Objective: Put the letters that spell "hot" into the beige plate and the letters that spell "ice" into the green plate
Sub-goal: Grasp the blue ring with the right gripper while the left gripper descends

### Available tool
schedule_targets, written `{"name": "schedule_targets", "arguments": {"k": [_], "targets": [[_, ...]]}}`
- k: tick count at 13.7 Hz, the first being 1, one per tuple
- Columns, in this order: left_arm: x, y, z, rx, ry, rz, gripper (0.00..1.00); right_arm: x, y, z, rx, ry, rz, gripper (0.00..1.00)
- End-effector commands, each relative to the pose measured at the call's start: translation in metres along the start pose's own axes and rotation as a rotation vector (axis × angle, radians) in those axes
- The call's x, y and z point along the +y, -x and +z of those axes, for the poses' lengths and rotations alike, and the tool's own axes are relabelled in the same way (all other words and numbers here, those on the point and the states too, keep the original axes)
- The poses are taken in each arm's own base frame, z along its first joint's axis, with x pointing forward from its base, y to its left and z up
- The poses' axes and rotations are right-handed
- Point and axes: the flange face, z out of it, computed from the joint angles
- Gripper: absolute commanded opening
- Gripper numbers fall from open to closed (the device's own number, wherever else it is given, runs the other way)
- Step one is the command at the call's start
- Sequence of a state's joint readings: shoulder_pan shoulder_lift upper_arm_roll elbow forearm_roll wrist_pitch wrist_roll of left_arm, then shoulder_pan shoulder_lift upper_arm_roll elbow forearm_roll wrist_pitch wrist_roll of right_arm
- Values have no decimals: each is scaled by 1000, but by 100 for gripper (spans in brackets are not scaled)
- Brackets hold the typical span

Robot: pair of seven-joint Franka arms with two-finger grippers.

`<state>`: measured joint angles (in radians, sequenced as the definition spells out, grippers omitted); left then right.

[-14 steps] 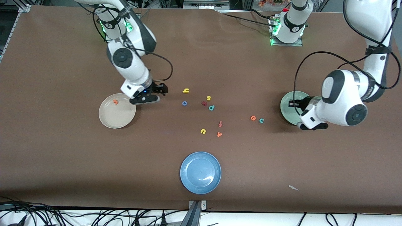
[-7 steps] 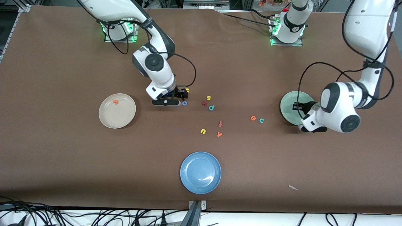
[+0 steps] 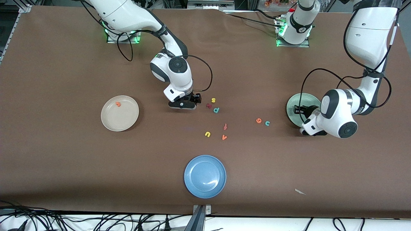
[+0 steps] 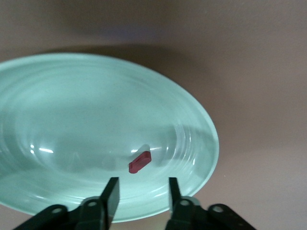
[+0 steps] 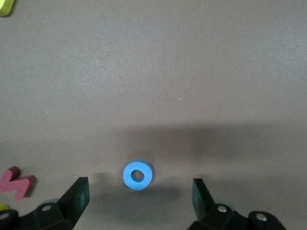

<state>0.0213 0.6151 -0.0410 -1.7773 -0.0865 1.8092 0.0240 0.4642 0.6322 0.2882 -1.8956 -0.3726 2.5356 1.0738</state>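
My right gripper (image 5: 140, 194) hangs open low over the table's middle. The blue o (image 5: 138, 175) lies flat between and just ahead of its fingers. In the front view the right gripper (image 3: 183, 106) covers the o, and the yellow h is hidden. The orange t (image 3: 118, 104) lies in the beige plate (image 3: 123, 120). My left gripper (image 4: 142, 194) is open over the rim of the green plate (image 4: 57, 96), holding nothing. The dark red i (image 4: 139, 162) lies inside that plate. The orange e (image 3: 258, 120) and teal c (image 3: 267, 123) sit on the table beside the green plate (image 3: 293, 107).
Other letters lie beside the right gripper: yellow s (image 3: 213, 100), a dark red letter (image 3: 208, 105), teal p (image 3: 216, 110), red f (image 3: 225, 126), yellow u (image 3: 207, 134), orange v (image 3: 224, 137). A blue plate (image 3: 205, 176) sits nearest the front camera.
The right arm has swung from beside the beige plate to over the blue o. The left hand has shifted slightly over the green plate and its jaws have parted.
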Motion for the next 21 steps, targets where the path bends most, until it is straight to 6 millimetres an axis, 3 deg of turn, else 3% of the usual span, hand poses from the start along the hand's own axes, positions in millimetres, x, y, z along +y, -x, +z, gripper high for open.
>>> {"name": "schedule_targets", "arguments": {"k": [1,4,6,8,10,11,12,14,17,19,21], "targets": [[6,18,-47,79,-6,-14,99,-8,-4,9,22,2,-6,86],[30,17,-91,167,64,-159,99,-9,-2,14,25,9,-21,61],[59,13,-101,202,60,-198,99,-8,-2,14,33,14,-33,43],[89,3,-95,262,58,-235,98,-8,-2,14,34,15,-34,30],[119,-5,-77,287,53,-289,89,-7,-2,14,34,17,-35,14],[125,-10,-65,279,48,-297,88,-7,-2,14,34,19,-38,7],[128,-12,-57,267,44,-297,80,-5,-3,14,35,24,-43,3],[133,-17,-36,255,36,-304,68,5,-15,0,55,28,-70,3],[138,-22,-2,327,50,-340,68,59,-54,-40,32,147,-181,3],[142,-22,-4,337,70,-364,68,90,-69,-60,15,185,-255,3],[143,-26,-10,365,138,-421,67,145,-87,-79,6,204,-333,3]]}}
